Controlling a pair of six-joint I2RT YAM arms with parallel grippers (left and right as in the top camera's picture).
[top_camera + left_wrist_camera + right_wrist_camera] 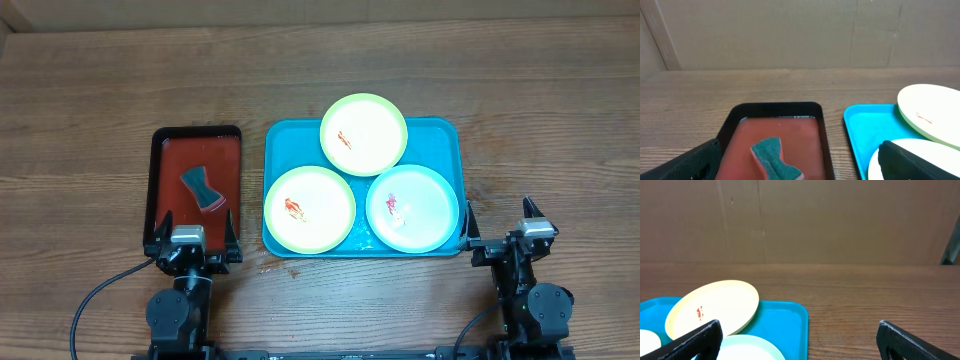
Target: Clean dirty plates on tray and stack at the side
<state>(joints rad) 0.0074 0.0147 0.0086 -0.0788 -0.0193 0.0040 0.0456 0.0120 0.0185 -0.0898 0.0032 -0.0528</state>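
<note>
One turquoise tray at the middle of the wooden surface carries three red-smeared plates. The far plate and the near-left plate are yellow-green rimmed, and the pale mint plate is near-right. The far plate overhangs the tray's far rim. One dark red tray with one sponge lies just left, apart. The left pincer and right pincer are both spread, holding nothing. Bare wood lies all around.

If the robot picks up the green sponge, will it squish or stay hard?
Probably squishy: the sponge has a pinched middle and a soft-looking orange layer under its green scrubby top. It's likely light, since it looks small inside the dark red tray. It shouldn't roll, because it lies flat.
</note>
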